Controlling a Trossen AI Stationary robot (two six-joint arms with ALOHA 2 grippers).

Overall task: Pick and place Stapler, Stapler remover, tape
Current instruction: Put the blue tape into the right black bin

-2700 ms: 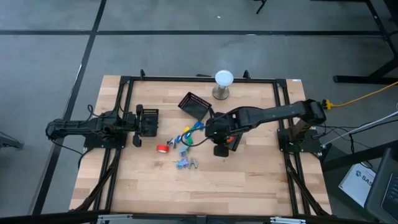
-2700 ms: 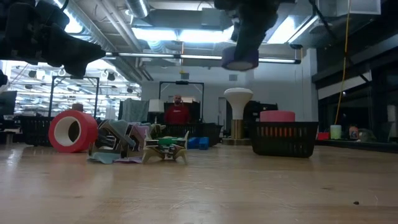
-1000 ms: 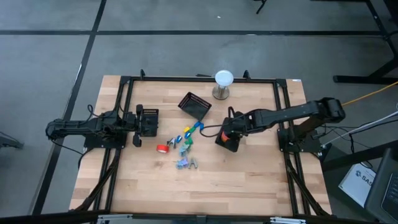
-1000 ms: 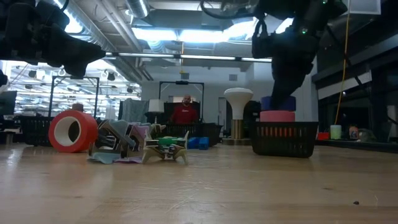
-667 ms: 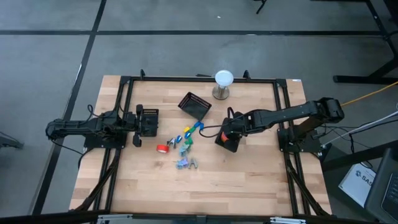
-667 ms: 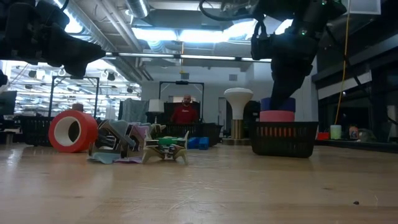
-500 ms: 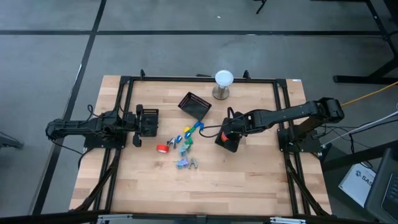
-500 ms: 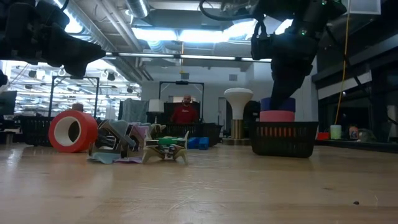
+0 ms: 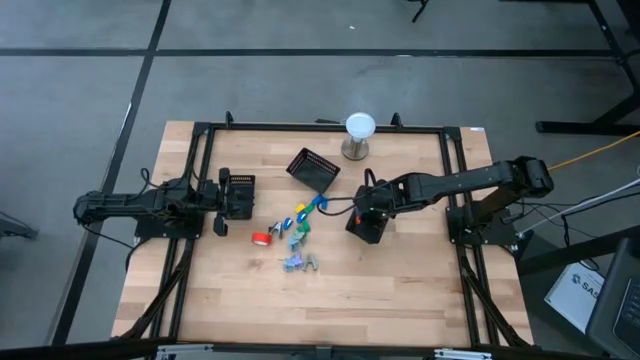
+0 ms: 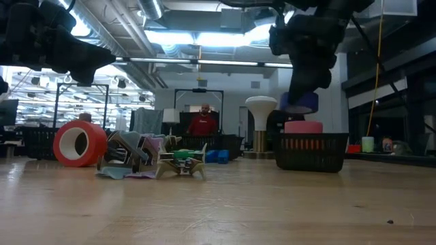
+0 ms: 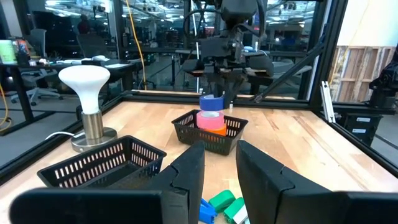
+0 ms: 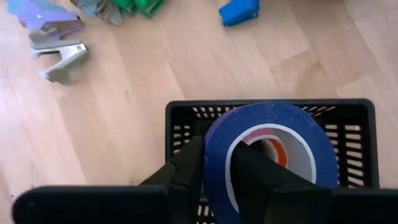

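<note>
My right gripper [image 9: 366, 212] hangs over the black basket [image 9: 360, 230] right of centre, shut on a blue tape roll [image 10: 299, 102]. The roll hovers just above a pink roll [image 10: 303, 126] stacked in that basket [image 10: 312, 154]; an orange roll [image 11: 213, 130] lies under the pink one. A red tape roll [image 9: 260, 238] stands on its edge on the table. Small staplers and staple removers [image 9: 297, 228] lie in a loose pile beside it. My left gripper [image 9: 222, 202] waits open at the table's left side. My right gripper holds the blue tape roll by its wall [image 12: 214, 155], one finger [image 12: 189, 168] outside the ring and the other [image 12: 249, 177] inside its hole. The fingers come from above, pointing down. The roll lies flat, lifted clear of the pink roll [image 12: 255, 138] below.
A second black basket [image 9: 312, 170] stands upright near the far middle, next to a white-topped lamp [image 9: 359, 135]. A blue stapler [image 12: 239, 12] and a grey staple remover [image 12: 62, 62] lie on the wood left of the filled basket. Bare wood spreads along the near side.
My right gripper has risen and shifted slightly toward the table's left. The blue roll, which sat on the pink roll, has come up with it and hangs clear above the basket.
</note>
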